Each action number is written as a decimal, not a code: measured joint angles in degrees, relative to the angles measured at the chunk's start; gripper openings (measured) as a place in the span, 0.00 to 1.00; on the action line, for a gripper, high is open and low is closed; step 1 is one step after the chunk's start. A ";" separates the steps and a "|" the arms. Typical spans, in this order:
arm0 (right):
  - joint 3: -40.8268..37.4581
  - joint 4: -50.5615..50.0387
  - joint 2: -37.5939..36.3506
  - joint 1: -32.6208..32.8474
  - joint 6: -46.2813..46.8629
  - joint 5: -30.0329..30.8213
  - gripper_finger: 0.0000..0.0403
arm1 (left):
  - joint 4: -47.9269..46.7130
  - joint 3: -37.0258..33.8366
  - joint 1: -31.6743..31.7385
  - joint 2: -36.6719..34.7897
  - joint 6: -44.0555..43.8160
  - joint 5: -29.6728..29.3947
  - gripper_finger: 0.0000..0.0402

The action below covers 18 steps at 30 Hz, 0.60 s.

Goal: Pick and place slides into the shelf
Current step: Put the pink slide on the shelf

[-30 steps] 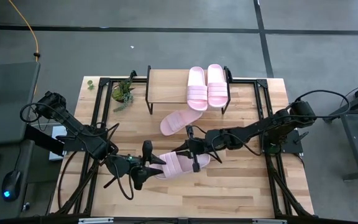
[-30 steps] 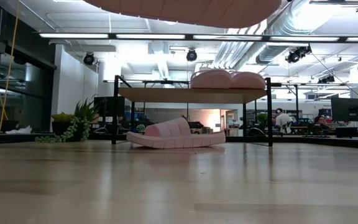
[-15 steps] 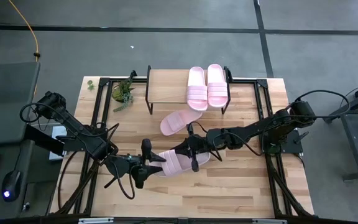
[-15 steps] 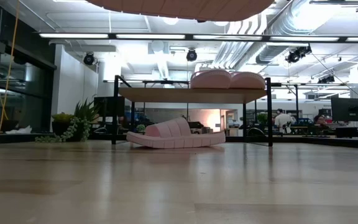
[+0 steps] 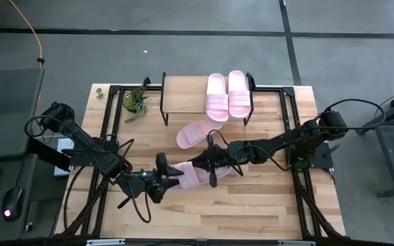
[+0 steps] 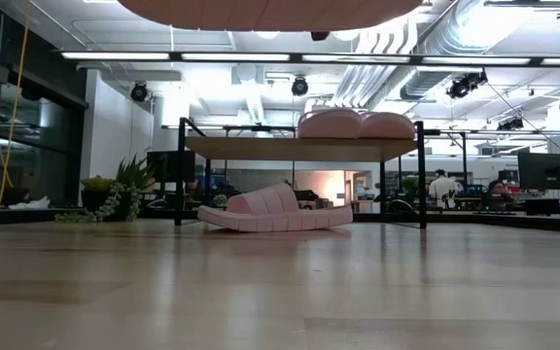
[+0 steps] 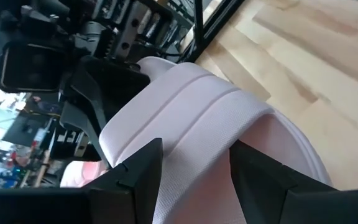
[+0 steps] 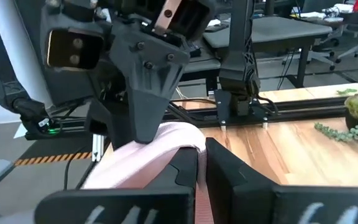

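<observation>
I have one slide (image 5: pixel 195 177) lifted off the bench (image 5: pixel 265 212) near the middle, with my left pincer (image 5: pixel 172 179) part open around its strap at one end and my right pincer (image 5: pixel 212 165) clenched on its other end. Two slides (image 5: pixel 223 96) sit side by side on the right part of the shelf (image 5: pixel 183 96) at the far edge. A fourth slide (image 5: pixel 195 133) lies on the bench just in front of the shelf.

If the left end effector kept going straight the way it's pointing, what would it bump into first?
Probably the right end effector. The left end effector points across the table toward it while part open around one end of the raised slide, and the right one pinches the other end. Depth is hard to judge, so this is a best guess.
</observation>
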 joint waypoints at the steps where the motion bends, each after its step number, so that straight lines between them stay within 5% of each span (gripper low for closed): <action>1: -0.04 0.00 0.00 0.01 0.49 0.24 0.00 | 0.13 0.00 0.00 0.30 0.60 -0.43 0.42; 18: -0.04 -0.70 -0.02 0.03 4.62 2.10 0.00 | 6.27 -0.02 -1.19 1.35 5.71 -8.84 0.42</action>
